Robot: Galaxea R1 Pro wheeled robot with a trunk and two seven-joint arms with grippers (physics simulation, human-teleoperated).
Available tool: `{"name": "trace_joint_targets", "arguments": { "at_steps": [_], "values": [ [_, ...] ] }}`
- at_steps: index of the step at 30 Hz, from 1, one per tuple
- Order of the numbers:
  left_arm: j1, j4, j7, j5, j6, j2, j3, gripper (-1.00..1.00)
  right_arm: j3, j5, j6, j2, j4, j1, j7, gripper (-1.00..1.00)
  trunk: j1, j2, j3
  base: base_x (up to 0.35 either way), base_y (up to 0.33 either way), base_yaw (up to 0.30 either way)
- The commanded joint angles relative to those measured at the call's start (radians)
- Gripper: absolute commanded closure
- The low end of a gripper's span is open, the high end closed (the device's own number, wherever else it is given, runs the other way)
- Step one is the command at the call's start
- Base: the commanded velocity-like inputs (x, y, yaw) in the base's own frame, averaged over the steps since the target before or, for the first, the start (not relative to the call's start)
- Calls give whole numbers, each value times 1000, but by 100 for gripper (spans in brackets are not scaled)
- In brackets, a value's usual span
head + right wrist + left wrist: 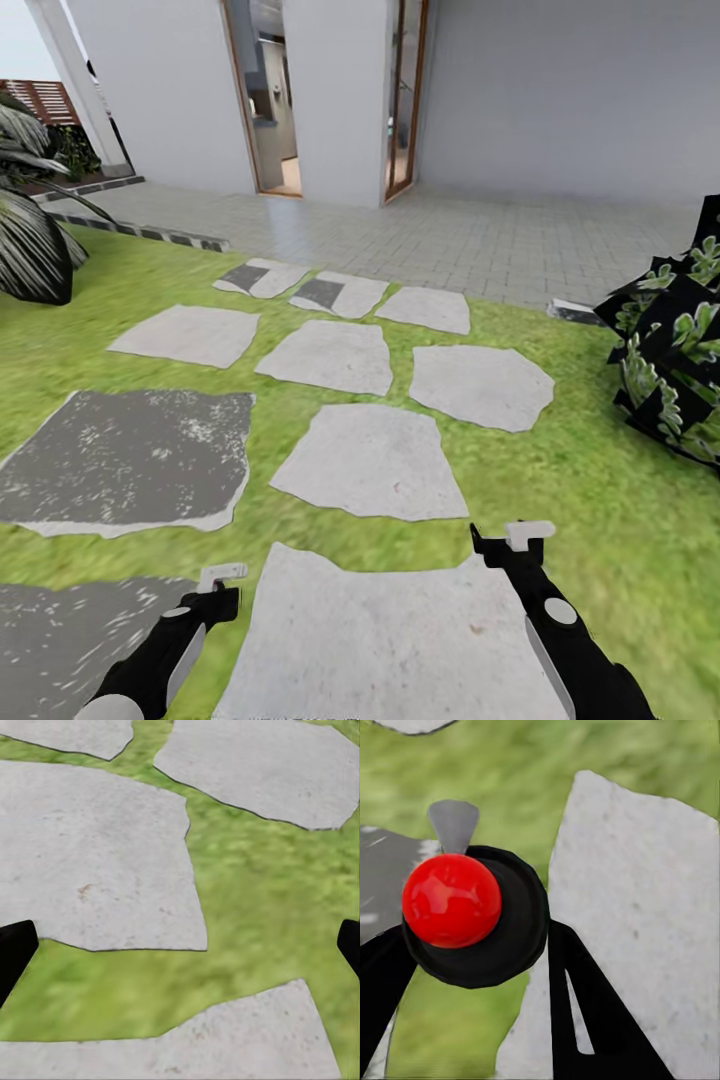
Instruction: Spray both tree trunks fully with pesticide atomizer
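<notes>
- Green lawn (pixel 600 480) with pale stepping stones (pixel 370 460) running up to a paved patio and a white house wall (pixel 560 90) with an open doorway (pixel 275 100), all well ahead of both tools.
- Left tool (pixel 222 580) is low over the grass, right at the edge of the big pale stone that lies between the two tools. A darker grey stone (pixel 130 455) sits ahead of it and to its outer side.
- In the left wrist view, the left tool (pixel 472 945) has a round black sprayer bottle (pixel 514 945) sitting between its two black fingers (pixel 585 997). The bottle has a shiny red ball on top and a small grey nozzle sticking out. Looks clamped on the bottle, fingers tight against its sides.
- Right tool (pixel 515 540) is over the far edge of that same big stone.
- In the right wrist view, the right tool (pixel 180 945) is spread wide, with just the finger tips (pixel 13 949) peeking in at both edges and only grass and stone between them.
- A dark leafy bush (pixel 675 360) is off to the right tool's outer side, well apart. A striped-leaf plant (pixel 30 240) is far out past the left tool.
</notes>
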Motion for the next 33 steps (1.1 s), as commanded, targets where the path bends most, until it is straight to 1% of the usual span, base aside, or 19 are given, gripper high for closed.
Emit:
{"name": "trace_joint_targets", "arguments": {
  "at_steps": [1,18,33],
  "values": [
    [0,0,0,0,0,0,0,100,0,0,0,0,0,0,0,-100,0,0,1,-74,234,213],
    [0,0,0,1,1,0,0,100,0,1,0,1,14,0,0,-100,0,0,18,-89,286,225],
    [0,2,0,1,1,0,0,100,0,1,0,1,15,0,0,-100,0,0,32,-7,302,227]
  ]
}}
